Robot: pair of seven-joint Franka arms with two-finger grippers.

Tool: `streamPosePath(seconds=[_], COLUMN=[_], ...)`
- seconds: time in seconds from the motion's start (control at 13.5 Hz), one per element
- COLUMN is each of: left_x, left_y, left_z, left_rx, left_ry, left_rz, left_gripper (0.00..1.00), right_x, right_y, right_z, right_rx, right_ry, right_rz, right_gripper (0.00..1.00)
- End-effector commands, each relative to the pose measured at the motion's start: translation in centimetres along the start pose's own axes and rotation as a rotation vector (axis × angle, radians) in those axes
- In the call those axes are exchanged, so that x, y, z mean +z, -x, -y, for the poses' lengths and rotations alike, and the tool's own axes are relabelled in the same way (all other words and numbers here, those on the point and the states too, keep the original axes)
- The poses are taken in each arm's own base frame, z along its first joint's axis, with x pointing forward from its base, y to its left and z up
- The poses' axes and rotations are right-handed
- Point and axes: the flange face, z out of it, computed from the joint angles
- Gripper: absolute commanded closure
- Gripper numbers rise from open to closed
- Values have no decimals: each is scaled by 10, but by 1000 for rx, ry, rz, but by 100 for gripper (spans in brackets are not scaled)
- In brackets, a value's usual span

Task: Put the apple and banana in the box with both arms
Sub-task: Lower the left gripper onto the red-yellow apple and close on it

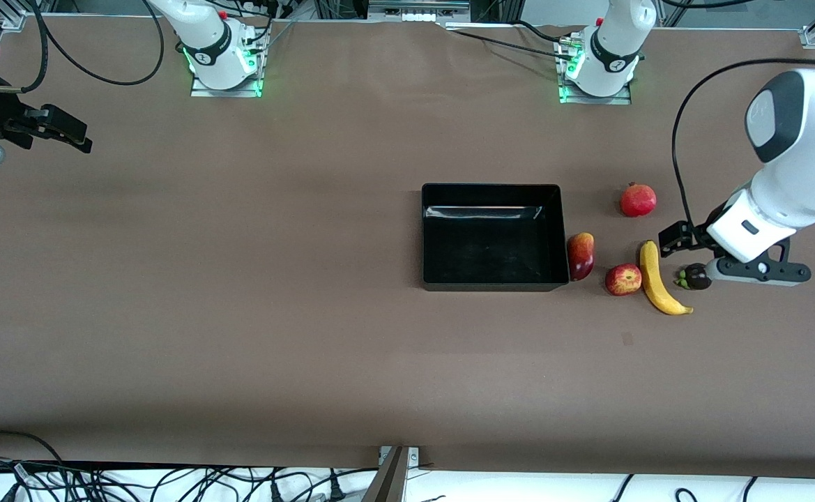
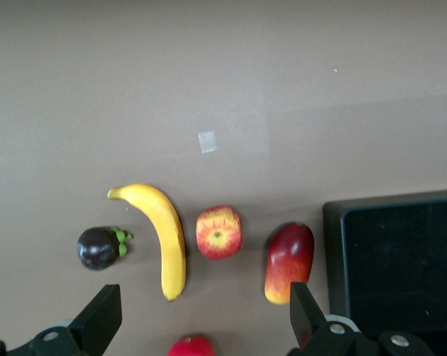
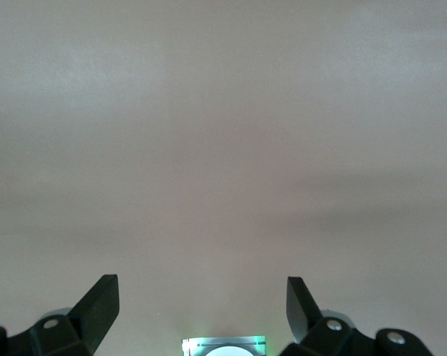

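The apple (image 1: 623, 279) and banana (image 1: 660, 279) lie on the table (image 1: 240, 314) toward my left arm's end, both outside the box (image 1: 493, 237), about midway between the edge where my bases stand and the camera's edge.

My right gripper (image 1: 65, 134) hangs over the table's end on my right arm's side, near the corner by my bases. Its jaws are spread wide with nothing between them, and its wrist view shows only bare tabletop and the green-lit base under it. That arm waits.

The box sits a little toward my left arm's end from the table's middle, its black floor bare. Touching its wall on that side is a mango (image 1: 581, 256), dark red going orange. Next comes the apple, just beside the banana, which curves along it with its lower tip nearer the camera. A pomegranate (image 1: 638, 199) sits farther from the camera than both, apart from them. A dark mangosteen (image 1: 696, 278) with green leaves lies just beside the banana, toward the table's end.

My left gripper (image 1: 679, 240) hovers over the spot beside the banana and mangosteen, forearm slanting down from the table's end. Its jaws are wide apart, holding nothing; in its wrist view the fingers (image 2: 101, 319) frame the banana, apple and mango. A small pale patch (image 2: 207, 142) marks the table nearer the camera.
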Motion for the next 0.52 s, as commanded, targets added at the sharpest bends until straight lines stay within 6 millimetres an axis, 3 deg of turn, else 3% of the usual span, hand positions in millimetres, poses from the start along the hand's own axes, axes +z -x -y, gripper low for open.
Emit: streamPosePath(seconds=[0.0,0.44], left_x=[36,100], left_y=[-13,-26], left_z=[4,18], left_rx=[-4,-39], left_ry=[14,26], left_rz=[-3,-1], left_gripper=[0,0], right_x=[-4,-4], right_y=[-1,0], right_z=[-2,0], right_rx=[2,-1], right_ry=[-4,-3], right_rz=[13,13], right_gripper=[0,0])
